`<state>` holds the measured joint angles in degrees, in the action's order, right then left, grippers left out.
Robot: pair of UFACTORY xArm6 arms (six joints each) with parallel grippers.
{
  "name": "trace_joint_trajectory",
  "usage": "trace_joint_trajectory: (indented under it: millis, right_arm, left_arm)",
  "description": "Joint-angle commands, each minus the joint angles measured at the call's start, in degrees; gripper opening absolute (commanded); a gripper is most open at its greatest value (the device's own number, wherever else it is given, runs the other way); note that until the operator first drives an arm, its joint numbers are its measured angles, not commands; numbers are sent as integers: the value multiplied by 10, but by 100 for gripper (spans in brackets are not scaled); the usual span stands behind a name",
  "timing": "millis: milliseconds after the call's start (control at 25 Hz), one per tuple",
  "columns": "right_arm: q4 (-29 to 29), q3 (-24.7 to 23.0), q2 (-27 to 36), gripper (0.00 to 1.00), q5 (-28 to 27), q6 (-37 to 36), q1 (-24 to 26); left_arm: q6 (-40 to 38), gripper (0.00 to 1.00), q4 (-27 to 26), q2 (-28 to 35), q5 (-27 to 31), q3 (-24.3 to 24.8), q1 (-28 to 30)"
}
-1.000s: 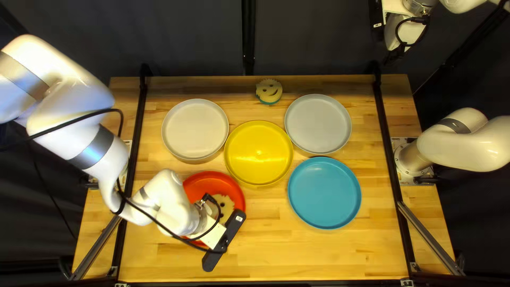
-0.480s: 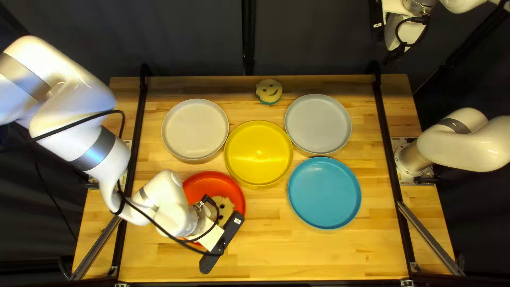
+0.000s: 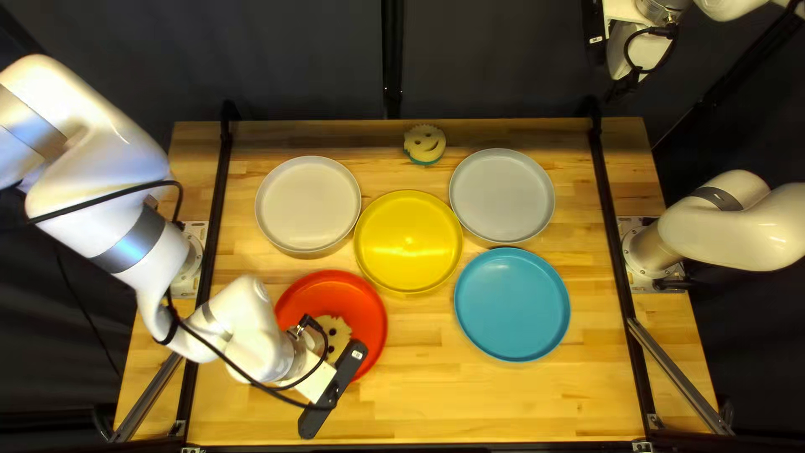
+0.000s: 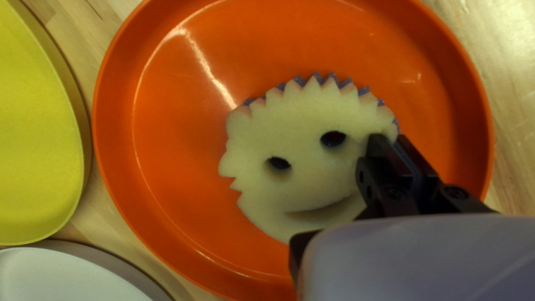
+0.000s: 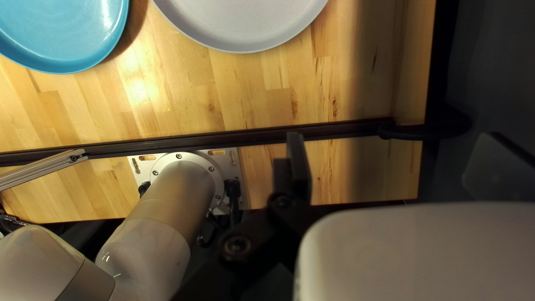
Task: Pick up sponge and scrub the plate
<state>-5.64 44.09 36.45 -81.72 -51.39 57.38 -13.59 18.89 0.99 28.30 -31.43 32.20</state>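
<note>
1 sponge (image 4: 304, 122) on red plate (image 3: 369, 306), rim clamped btwn L pincer's (image 3: 334, 389) fingers.

Sponge (image 3: 337, 334) and left hand (image 3: 333, 394) nearer left arm's base (image 3: 194, 252)

No text, label, brand, number or sign can be read on anything in these views.

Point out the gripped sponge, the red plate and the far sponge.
Gripped sponge (image 4: 305, 175), left wrist view: pale face.
Red plate (image 4: 173, 189), left wrist view: bare floor.
Far sponge (image 3: 423, 143), top left view: pale face.
</note>
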Motion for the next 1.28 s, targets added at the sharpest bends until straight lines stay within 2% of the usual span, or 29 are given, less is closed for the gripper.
trace_joint_trajectory:
  millis: [40,240,360,680,1000,1280]
  right_arm:
    - [0,0,0,100,0,0,0]
    - [0,0,0,100,0,0,0]
    - [0,0,0,100,0,0,0]
    - [0,0,0,100,0,0,0]
    - [0,0,0,100,0,0,0]
    - [0,0,0,100,0,0,0]
  left_arm:
    - [43,0,-6,8,-18,14,-40]
    - [62,0,-16,9,-33,27,-52]
    - [48,0,-20,6,-34,25,-34]
    - [-50,0,-5,-6,-9,-14,50]
    - [-41,0,-9,12,-67,50,23]
    - [-17,0,-47,90,-52,118,16]
